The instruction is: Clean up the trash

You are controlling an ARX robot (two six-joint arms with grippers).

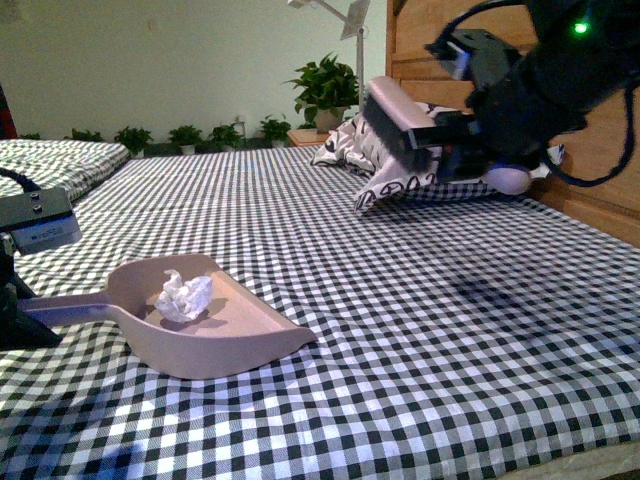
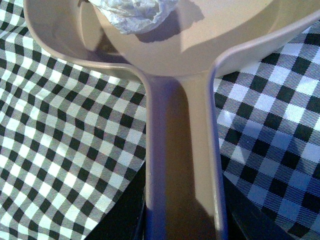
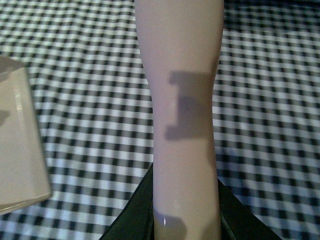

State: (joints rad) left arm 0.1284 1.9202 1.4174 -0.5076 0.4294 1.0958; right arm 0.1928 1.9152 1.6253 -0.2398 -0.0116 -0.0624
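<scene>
The trash (image 1: 185, 297), a crumpled ball of white paper, lies inside the beige-pink dustpan (image 1: 230, 335), which rests on the checked bedcover at the front left. My left gripper (image 1: 15, 310) is shut on the dustpan's handle at the far left edge. In the left wrist view the dustpan handle (image 2: 182, 150) runs out from my left gripper (image 2: 182, 222), and the trash (image 2: 132, 12) sits in the pan beyond it. My right gripper (image 1: 455, 140) hangs high at the upper right, shut on the brush (image 1: 390, 120), well clear of the cover. Its pale brush handle (image 3: 182, 100) fills the right wrist view.
A black-and-white checked bedcover (image 1: 400, 330) spreads across the view. A white pillow with black print (image 1: 385, 180) lies under the raised brush, against a wooden headboard (image 1: 610, 170). Potted plants (image 1: 325, 90) line the far wall. A pale flat object (image 3: 17, 145) shows at the right wrist view's edge.
</scene>
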